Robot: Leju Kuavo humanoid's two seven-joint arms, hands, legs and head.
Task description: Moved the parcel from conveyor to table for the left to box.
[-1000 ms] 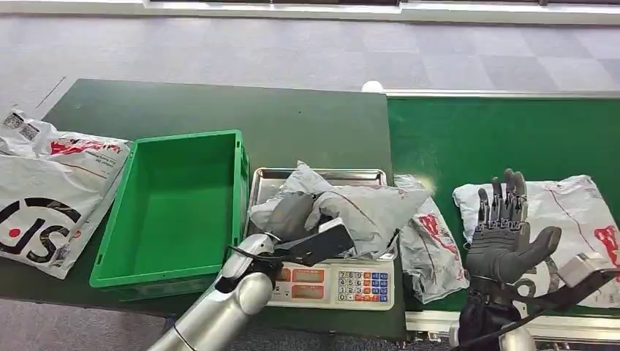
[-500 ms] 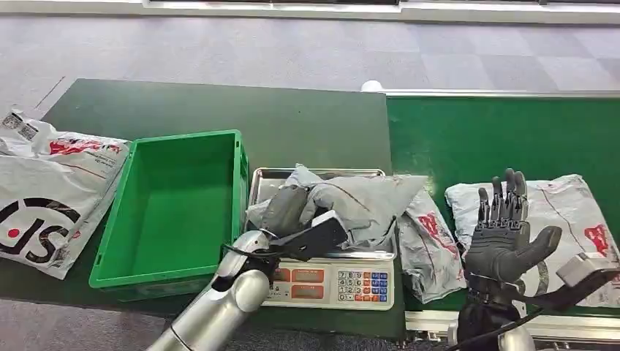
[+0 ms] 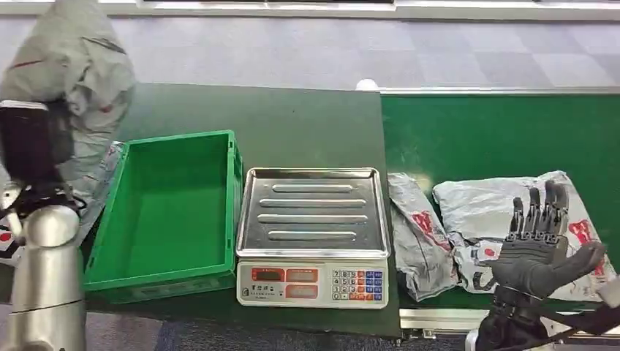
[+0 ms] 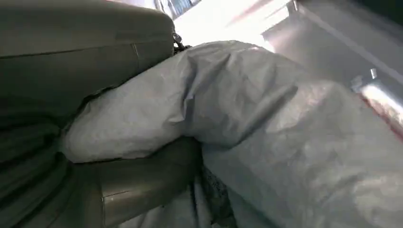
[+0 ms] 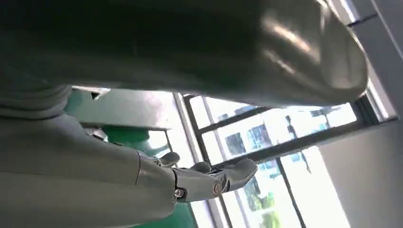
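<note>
My left hand [image 4: 119,190] grips a crumpled grey parcel [image 3: 73,58] and holds it high in the air, beyond the left side of the green box [image 3: 172,212]. In the left wrist view the parcel [image 4: 285,142] bulges out between the thumb and the fingers. The black wrist unit [image 3: 33,139] hides that hand in the head view. The green box stands on the dark green table [image 3: 292,124] with nothing in it. My right hand [image 3: 541,248] hovers open, fingers spread upward, over the parcels on the conveyor [image 3: 497,131].
A scale with a bare steel tray [image 3: 314,212] and keypad [image 3: 358,284] stands right of the box. Two grey parcels [image 3: 417,234] [image 3: 497,212] lie on the conveyor near its front edge. A white parcel [image 3: 9,241] peeks out at the far left.
My left arm has lifted the grey parcel off the scale tray and swung it up and far to the left. The tray is now bare. The right hand sits slightly further right.
</note>
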